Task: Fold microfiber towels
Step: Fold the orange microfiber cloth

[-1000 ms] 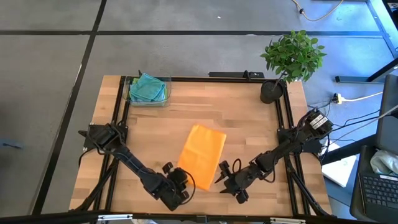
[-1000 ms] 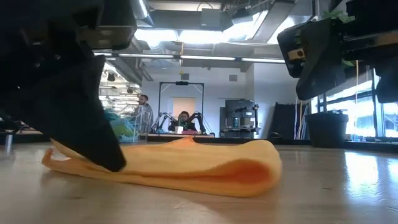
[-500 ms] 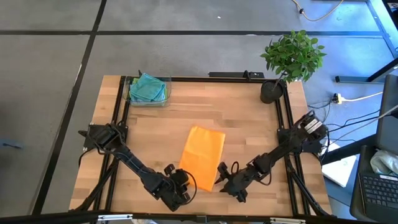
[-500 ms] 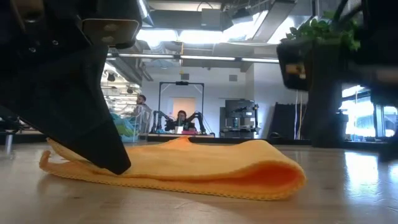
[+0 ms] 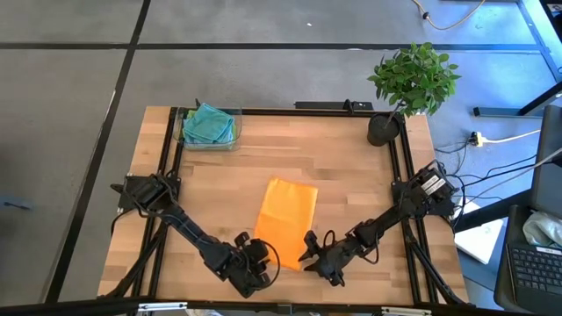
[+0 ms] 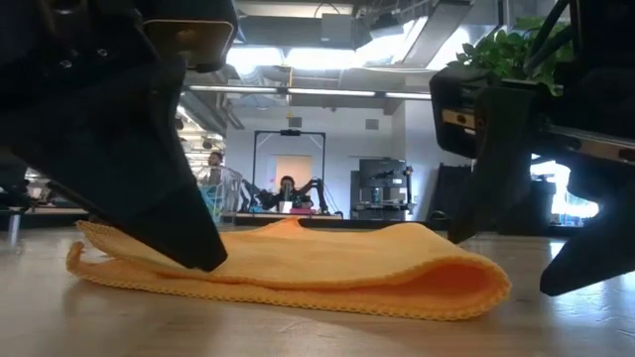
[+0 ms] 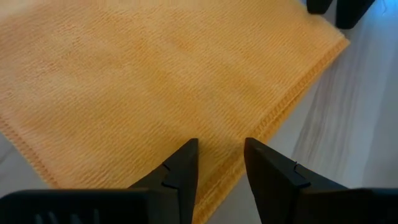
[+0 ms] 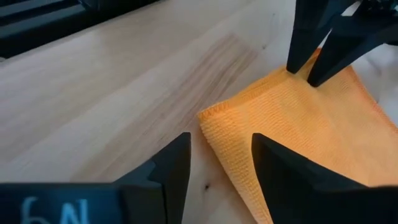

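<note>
Right gripper [image 5: 309,248], fingers apart and empty, has slid in to the orange towel's [image 5: 285,219] front-edge corner, readying a pinch.

No legible text anywhere except what looks like a blurred '6N' on one gripper.

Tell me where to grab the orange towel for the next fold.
Grip the orange towel at its two near corners, coming in low from the near table edge. It lies flat, folded once, and the left end effector and right end effector are already at those corners.
</note>
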`<state>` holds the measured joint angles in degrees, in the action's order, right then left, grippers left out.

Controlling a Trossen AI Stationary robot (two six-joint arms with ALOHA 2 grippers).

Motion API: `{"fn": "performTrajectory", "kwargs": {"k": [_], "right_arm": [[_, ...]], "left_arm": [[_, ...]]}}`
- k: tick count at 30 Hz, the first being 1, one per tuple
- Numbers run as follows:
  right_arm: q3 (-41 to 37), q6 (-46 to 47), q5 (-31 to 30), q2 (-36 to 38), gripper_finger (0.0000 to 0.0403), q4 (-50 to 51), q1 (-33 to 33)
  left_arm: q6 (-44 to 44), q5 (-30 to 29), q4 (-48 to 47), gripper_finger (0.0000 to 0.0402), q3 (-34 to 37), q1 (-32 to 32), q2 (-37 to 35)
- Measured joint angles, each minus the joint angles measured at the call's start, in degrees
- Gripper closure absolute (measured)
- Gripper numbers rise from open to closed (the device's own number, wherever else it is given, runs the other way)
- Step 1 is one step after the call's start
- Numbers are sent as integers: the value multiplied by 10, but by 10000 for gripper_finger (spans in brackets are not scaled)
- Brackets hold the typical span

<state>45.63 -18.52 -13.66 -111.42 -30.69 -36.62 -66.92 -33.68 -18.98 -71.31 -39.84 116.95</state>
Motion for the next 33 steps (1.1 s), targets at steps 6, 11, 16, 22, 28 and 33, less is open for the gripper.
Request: {"fn": "performTrajectory", "kwargs": {"k": [6,11,16,22,28,33], "right_arm": [[0,2,0,0,240,11,1],[0,2,2,0,238,8,2],[0,-1,2,0,238,-6,2],[0,-11,3,0,238,-26,2],[0,-15,21,-13,238,-35,9],[0,-10,30,-43,238,-73,12]], "left_arm": [[0,0,7,278,0,1,0],[1,0,7,278,0,2,0],[1,0,7,278,0,4,0],[1,0,9,278,0,5,0],[1,0,13,278,0,5,0],[23,-7,20,278,0,5,0]]}}
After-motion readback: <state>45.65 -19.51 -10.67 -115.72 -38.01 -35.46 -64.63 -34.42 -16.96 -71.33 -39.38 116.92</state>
